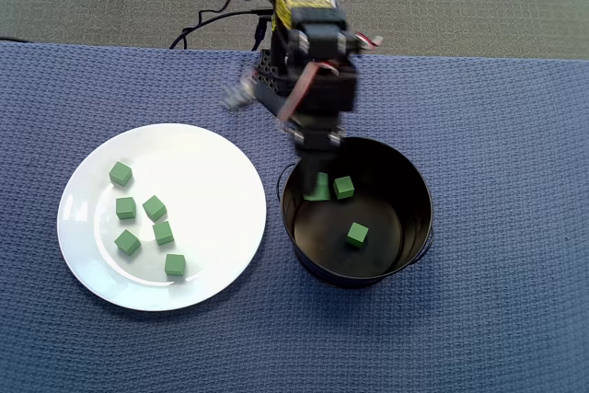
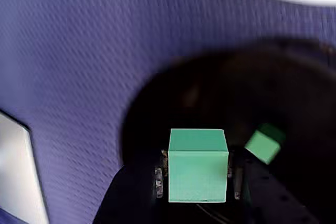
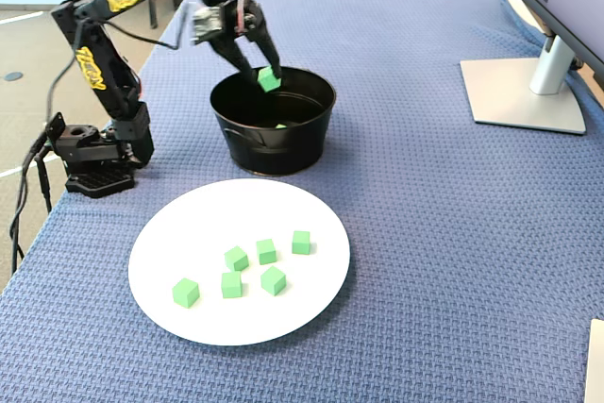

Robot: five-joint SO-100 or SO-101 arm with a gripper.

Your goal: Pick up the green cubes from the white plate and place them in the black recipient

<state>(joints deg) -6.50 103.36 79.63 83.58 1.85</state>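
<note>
**Cube held over the pot's rim**

The gripper [image 2: 198, 174] is clamped on one green cube [image 2: 198, 165], a finger pressed to each side of it, seen in the wrist view. In the fixed view that held cube [image 3: 270, 79] hangs just above the far-left rim of the black pot [image 3: 274, 143], inside its mouth. In the overhead view the gripper [image 1: 317, 181] reaches down over the pot's far edge.

The held cube is matte, pale green, with sharp edges and a lighter top face. A loose cube [image 1: 357, 235] lies on the pot's dark shiny floor, right of centre in the overhead view. Another green cube [image 1: 344, 188] sits near the far wall beside the gripper.

Six more cubes [image 3: 267, 251] lie scattered on the white plate [image 3: 179, 224], which sits near the pot on the blue woven cloth [image 3: 453, 233], its rim close to the pot's wall.

In the wrist view the pot's inside is almost pure black and blurred, and the gripper fingers are cut off by the bottom edge. In the fixed view, a monitor is cropped at the right edge.
</note>
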